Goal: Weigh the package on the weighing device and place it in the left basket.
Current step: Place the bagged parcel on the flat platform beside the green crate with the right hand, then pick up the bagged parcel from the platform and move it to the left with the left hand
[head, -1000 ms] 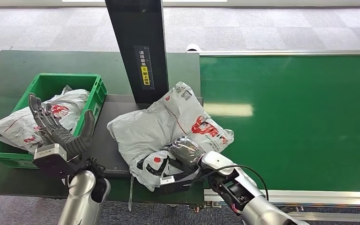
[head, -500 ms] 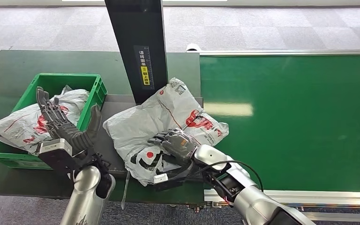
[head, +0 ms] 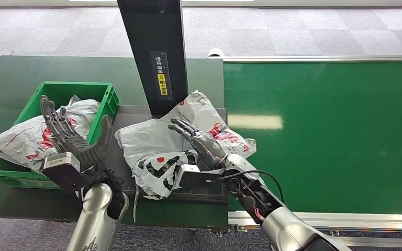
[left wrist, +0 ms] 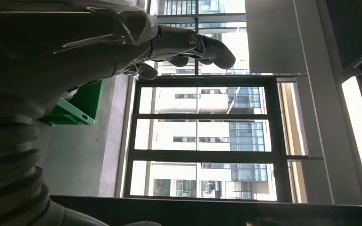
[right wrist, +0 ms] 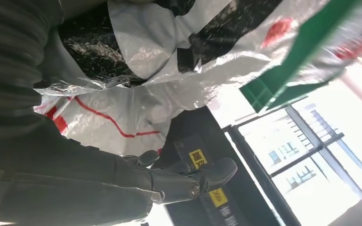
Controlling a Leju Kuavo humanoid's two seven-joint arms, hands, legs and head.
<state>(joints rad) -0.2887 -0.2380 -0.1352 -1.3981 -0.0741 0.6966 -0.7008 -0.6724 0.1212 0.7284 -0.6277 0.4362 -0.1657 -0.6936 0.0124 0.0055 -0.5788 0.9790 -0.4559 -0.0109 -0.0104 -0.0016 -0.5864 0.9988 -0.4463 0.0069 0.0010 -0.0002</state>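
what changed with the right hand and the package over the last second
The right hand lifted off the package, fingers now spread, and left it on the weighing device. The left hand rose slightly and stays open beside the basket.

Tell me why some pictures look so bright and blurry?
In the left wrist view the window glares behind, so the left hand looks dark; in the right wrist view the package is close and smeary, with washed-out daylight; in the head view a pale reflection shines on the green belt.
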